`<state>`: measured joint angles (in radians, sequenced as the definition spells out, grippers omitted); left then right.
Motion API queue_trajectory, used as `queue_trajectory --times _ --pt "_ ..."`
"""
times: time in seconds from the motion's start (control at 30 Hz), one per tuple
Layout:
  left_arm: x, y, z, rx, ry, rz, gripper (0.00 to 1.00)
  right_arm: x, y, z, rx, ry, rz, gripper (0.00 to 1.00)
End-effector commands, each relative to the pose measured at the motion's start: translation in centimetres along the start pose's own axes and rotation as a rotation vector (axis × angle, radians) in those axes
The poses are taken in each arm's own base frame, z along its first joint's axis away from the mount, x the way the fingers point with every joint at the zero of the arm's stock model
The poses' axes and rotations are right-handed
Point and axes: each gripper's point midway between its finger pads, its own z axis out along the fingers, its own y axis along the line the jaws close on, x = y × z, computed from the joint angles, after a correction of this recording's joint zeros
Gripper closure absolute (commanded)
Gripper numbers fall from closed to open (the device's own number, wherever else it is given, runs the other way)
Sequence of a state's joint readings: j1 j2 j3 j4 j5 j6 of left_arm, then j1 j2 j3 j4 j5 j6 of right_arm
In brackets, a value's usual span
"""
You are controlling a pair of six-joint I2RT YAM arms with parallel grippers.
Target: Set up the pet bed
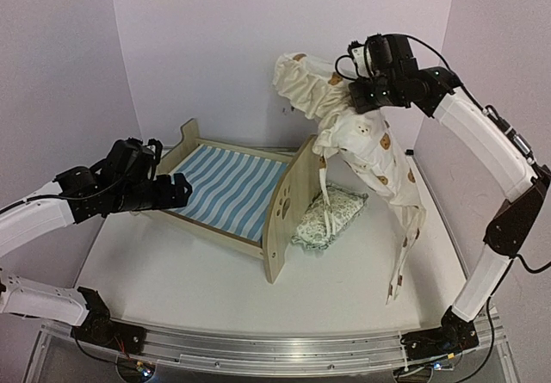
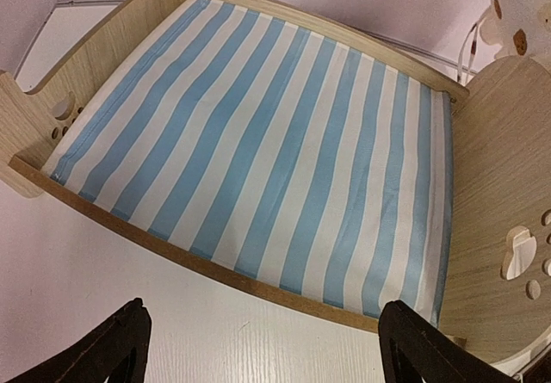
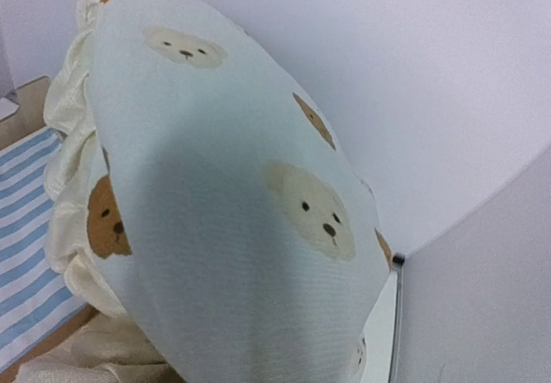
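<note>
The pet bed (image 1: 231, 195) stands left of centre, with its striped mattress (image 1: 225, 189) bare and its tall paw-print headboard (image 1: 291, 195) on the right. My left gripper (image 1: 182, 191) is open and empty at the bed's near-left side rail. In the left wrist view the gripper (image 2: 263, 357) hovers over the table just short of the rail, with the mattress (image 2: 258, 142) ahead. My right gripper (image 1: 353, 101) is raised high behind the headboard, shut on the cream bear-print quilt (image 1: 370, 155), which hangs down to the table. The quilt (image 3: 241, 228) fills the right wrist view and hides the fingers.
A small green-patterned pillow (image 1: 329, 217) lies on the table just right of the headboard, under the hanging quilt. The low footboard (image 1: 184, 138) is at the bed's far left. White walls close in on the left, back and right.
</note>
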<state>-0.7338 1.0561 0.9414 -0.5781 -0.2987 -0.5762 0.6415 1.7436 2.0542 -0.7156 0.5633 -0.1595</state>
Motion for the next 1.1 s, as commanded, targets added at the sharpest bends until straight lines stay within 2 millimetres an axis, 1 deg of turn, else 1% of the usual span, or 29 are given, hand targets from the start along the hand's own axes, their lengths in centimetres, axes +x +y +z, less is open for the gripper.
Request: queue_trajectory --times 0.0,0.07,0.1,0.17,0.23,0.3,0.37,0.47,0.53,0.6,0.7,0.8,0.9,0.97,1.0,1.03,1.07 --pt "0.6 0.4 -0.3 0.01 0.006 -0.007 0.07 -10.8 6.9 -4.3 -0.034 -0.394 -0.154 1.0" --pt "0.9 0.5 -0.3 0.011 0.013 -0.012 0.07 -13.3 10.7 -5.5 -0.052 -0.484 -0.212 1.0" --pt "1.2 0.5 -0.3 0.013 0.017 -0.015 0.07 -14.3 12.2 -5.9 -0.048 -0.528 -0.254 1.0" --pt "1.5 0.5 -0.2 0.024 0.022 -0.022 0.07 -15.4 16.4 -5.7 -0.055 -0.597 -0.325 1.0" --pt "2.0 0.4 -0.1 0.04 0.034 -0.028 0.08 -16.6 19.4 -6.1 -0.04 -0.688 -0.371 1.0" --pt "2.4 0.4 0.0 0.047 0.044 -0.034 0.08 -16.3 22.9 -5.8 -0.082 -0.739 -0.407 1.0" --pt "2.7 0.6 -0.1 0.045 0.047 -0.036 0.08 -15.5 24.9 -5.0 -0.13 -0.743 -0.393 1.0" --pt "2.8 1.0 -0.3 0.029 0.045 -0.043 0.08 -13.5 27.2 -3.2 -0.171 -0.708 -0.359 1.0" --pt "2.8 1.3 -0.5 0.024 0.039 -0.047 0.08 -11.7 28.8 -1.7 -0.181 -0.671 -0.366 1.0" --pt "2.8 1.4 -0.7 0.023 0.033 -0.049 0.08 -9.4 30.6 -0.1 -0.182 -0.628 -0.394 1.0" --pt "2.7 1.6 -1.0 0.019 0.027 -0.052 0.08 -6.0 32.9 2.0 -0.162 -0.563 -0.44 1.0" --pt "2.6 1.8 -1.0 0.006 0.023 -0.053 0.08 -2.3 34.3 3.7 -0.153 -0.492 -0.454 1.0" --pt "2.7 2.3 -1.1 -0.017 0.026 -0.056 0.08 0.7 35.0 4.2 -0.136 -0.435 -0.462 1.0" --pt "2.7 2.6 -1.3 -0.032 0.025 -0.065 0.07 2.1 34.9 4.0 -0.102 -0.397 -0.464 0.98" --pt "2.7 2.7 -1.4 -0.04 0.025 -0.072 0.07 2.5 34.6 3.6 -0.086 -0.38 -0.455 0.96" --pt "2.7 3.0 -1.6 -0.05 0.024 -0.08 0.07 3.1 34.4 3.2 -0.078 -0.359 -0.45 0.91" --pt "2.6 3.2 -1.8 -0.06 0.022 -0.092 0.07 3.8 34.3 2.6 -0.081 -0.333 -0.445 0.81"
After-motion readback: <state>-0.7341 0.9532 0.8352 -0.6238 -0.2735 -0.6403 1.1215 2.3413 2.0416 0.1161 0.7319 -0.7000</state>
